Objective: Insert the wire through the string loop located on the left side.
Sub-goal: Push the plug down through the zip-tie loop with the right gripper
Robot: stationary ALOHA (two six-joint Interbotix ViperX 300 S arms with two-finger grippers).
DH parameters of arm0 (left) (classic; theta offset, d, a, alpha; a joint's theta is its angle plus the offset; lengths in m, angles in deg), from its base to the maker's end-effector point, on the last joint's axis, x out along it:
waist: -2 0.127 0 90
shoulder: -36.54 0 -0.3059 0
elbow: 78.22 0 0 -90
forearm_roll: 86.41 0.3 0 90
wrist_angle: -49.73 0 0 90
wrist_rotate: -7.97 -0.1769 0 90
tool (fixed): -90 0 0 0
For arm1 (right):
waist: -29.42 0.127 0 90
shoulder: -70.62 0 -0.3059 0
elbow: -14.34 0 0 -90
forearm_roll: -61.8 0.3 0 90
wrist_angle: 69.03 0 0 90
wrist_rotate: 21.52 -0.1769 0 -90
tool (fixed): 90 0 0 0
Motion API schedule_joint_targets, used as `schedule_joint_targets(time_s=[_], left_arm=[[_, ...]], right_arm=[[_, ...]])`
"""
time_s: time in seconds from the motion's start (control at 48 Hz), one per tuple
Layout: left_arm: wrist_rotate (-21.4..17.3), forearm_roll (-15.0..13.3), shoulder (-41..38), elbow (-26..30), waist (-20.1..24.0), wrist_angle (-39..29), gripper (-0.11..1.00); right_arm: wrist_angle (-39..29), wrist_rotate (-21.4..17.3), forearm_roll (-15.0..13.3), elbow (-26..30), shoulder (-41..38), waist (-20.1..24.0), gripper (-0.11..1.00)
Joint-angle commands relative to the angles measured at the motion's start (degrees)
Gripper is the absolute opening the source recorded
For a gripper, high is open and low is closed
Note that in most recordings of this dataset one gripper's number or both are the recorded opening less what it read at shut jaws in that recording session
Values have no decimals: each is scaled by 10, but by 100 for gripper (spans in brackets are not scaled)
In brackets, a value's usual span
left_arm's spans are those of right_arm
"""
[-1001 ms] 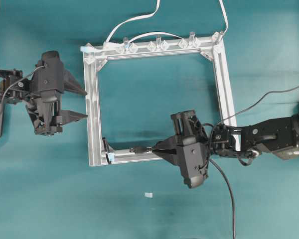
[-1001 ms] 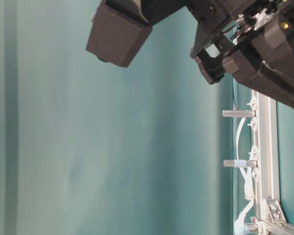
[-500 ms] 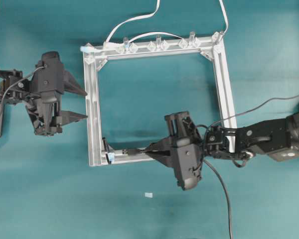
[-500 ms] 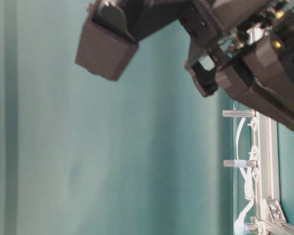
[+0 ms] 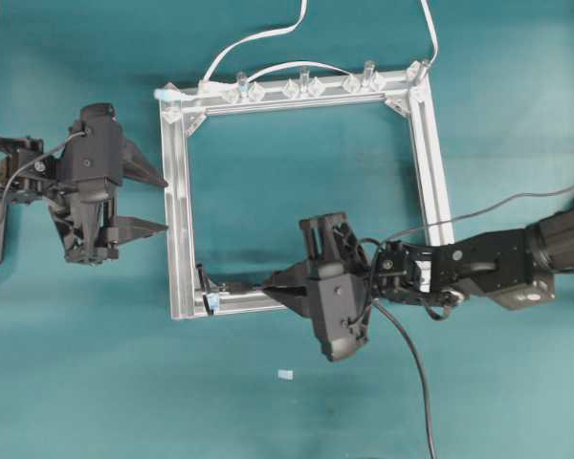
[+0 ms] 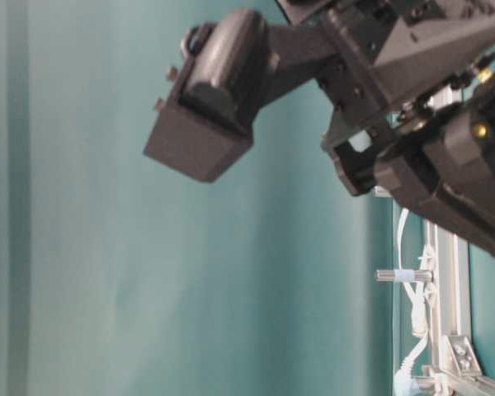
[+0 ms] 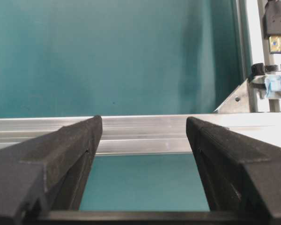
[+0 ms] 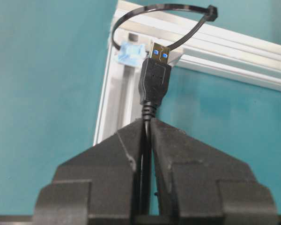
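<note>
Plug being held at the loop's mouth — snagging is the risk

Overhead: the right gripper (image 5: 273, 285), clamped on the long thin black wire (image 5: 416, 363), is being held near the silver frame's (image 5: 180, 220) lower-left corner. Right wrist: the metal-tipped plug (image 8: 155, 70) is overlapping the thin dark string loop (image 8: 178, 18) — it could be pushed aside, judging by the offset. Left wrist: the left gripper (image 7: 144, 136) is being held apart, empty.

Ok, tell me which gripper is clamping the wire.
The right gripper: its jaws pinch the wire just behind the plug. The left gripper stands wide open, empty, by the frame.
</note>
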State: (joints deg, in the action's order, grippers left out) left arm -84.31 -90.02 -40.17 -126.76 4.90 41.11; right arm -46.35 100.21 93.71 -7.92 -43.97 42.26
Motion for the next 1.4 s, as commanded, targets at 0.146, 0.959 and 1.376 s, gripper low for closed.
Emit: schedule_joint_targets(time_s=[0.146, 0.959, 1.376], left_arm=[[-2, 2, 4, 4, -4, 2, 77], [-2, 2, 6, -1, -7, 2, 77], [-2, 2, 6, -1, -9, 2, 77]], right_arm=[[1, 2, -8, 37, -6, -8, 7], [-33, 0, -53, 117, -57, -25, 7], [-33, -1, -53, 123, -61, -24, 7]])
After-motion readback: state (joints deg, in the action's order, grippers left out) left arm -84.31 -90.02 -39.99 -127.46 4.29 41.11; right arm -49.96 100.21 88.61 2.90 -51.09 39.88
